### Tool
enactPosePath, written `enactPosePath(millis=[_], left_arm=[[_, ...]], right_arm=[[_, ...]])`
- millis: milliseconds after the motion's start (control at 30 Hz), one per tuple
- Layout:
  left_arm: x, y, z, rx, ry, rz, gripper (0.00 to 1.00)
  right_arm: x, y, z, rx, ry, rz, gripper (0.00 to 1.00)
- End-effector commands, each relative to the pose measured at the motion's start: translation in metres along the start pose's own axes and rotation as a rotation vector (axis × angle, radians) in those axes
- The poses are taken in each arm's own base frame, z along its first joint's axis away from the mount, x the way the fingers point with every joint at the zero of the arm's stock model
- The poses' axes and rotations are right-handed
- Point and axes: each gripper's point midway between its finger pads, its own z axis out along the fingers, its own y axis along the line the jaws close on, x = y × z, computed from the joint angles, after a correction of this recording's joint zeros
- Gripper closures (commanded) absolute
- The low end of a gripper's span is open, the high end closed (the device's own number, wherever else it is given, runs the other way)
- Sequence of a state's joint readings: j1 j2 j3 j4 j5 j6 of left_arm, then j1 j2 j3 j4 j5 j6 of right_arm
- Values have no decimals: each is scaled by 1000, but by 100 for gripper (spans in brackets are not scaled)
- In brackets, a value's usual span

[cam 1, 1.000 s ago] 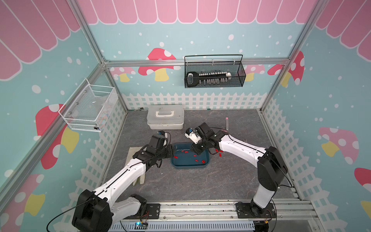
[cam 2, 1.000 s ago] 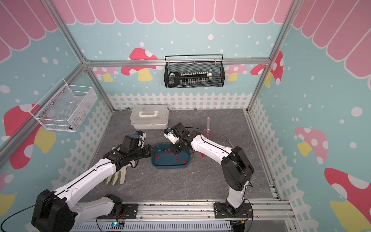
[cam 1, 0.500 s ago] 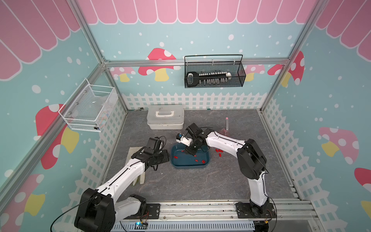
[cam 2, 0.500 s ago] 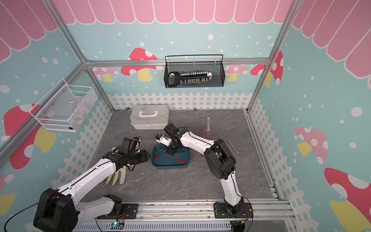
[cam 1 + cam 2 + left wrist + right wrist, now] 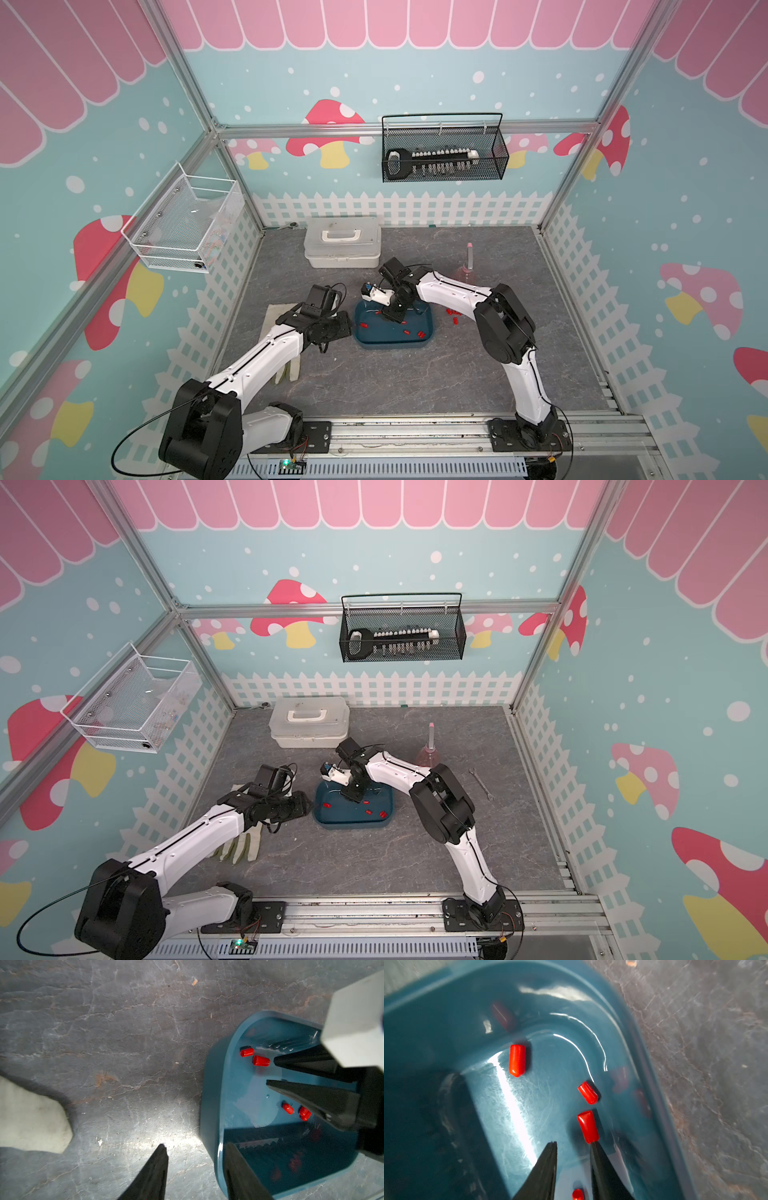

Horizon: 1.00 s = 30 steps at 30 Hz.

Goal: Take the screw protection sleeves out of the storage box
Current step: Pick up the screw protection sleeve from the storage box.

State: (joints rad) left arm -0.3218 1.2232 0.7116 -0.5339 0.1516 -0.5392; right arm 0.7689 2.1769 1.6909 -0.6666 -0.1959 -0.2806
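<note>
here, right pincer (image 5: pixel 573 1142) narrowly apart, empty, nearest sleeve (image 5: pixel 588 1126) lengthwise at its tip; left pincer (image 5: pixel 195 1144) wider, empty

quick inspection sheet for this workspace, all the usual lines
surface: grey stone-look table, flat
job's things: teal box upright at mid-table; several red sleeves lie in it, a few more on the table beside it, toward the right arm
clutter: white case, glove partly under the left arm, pink funnel, wrench
grippers: left gripper open, fingers above the table by the box wall; right gripper open, tips down in the box, one tip beside a sleeve
cables: black cable loops out from the left arm's base
surroundings: black basket holding a tool set on the back wall; white basket on the side wall
</note>
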Motion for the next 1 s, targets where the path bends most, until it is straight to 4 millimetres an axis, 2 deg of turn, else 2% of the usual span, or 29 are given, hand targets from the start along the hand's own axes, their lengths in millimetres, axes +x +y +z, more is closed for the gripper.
enactPosePath(millis=[0, 433, 967], left_arm=[[-2, -2, 0, 12, 1, -4, 53], [-1, -3, 1, 21, 3, 0, 53], [-2, -4, 0, 22, -4, 1, 53]], right_arm=[[0, 0, 4, 9, 27, -26, 68], [0, -6, 15, 24, 43, -26, 66], [6, 0, 24, -11, 60, -10, 81]])
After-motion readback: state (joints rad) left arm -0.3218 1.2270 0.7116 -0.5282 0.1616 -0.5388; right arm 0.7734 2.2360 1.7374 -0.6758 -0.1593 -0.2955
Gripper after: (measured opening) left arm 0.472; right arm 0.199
